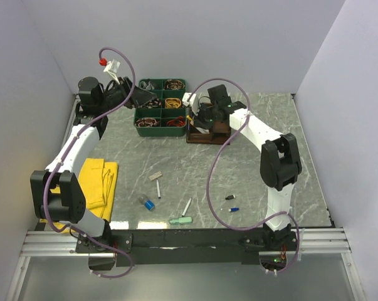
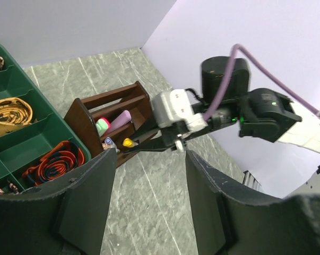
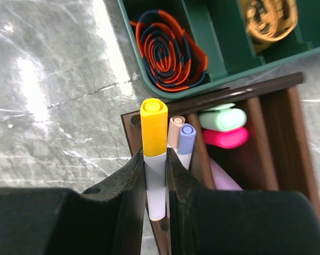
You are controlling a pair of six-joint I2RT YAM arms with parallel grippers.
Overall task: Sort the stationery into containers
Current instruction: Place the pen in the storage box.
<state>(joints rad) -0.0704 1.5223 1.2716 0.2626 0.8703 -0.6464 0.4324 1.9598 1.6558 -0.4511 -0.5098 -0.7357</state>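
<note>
— What is sorted?
— Highlighters [image 3: 223,119] are stowed in the organiser [image 3: 255,87]; a yellow-capped marker [image 3: 154,127] is clamped in the right pincer [image 3: 155,159] over it. The left pincer [image 2: 149,202] is held wide, empty.
— And unsorted?
— Loose pieces [image 1: 158,189] are left on the counter [image 1: 126,150].

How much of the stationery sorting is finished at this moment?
Done: a mint highlighter and a pink highlighter, among others, are in the wooden organiser. In hand: the right hand holds a yellow-capped marker at the organiser's edge. Left: a blue cap, a mint highlighter, a white pen and other small pieces lie on the table.
</note>
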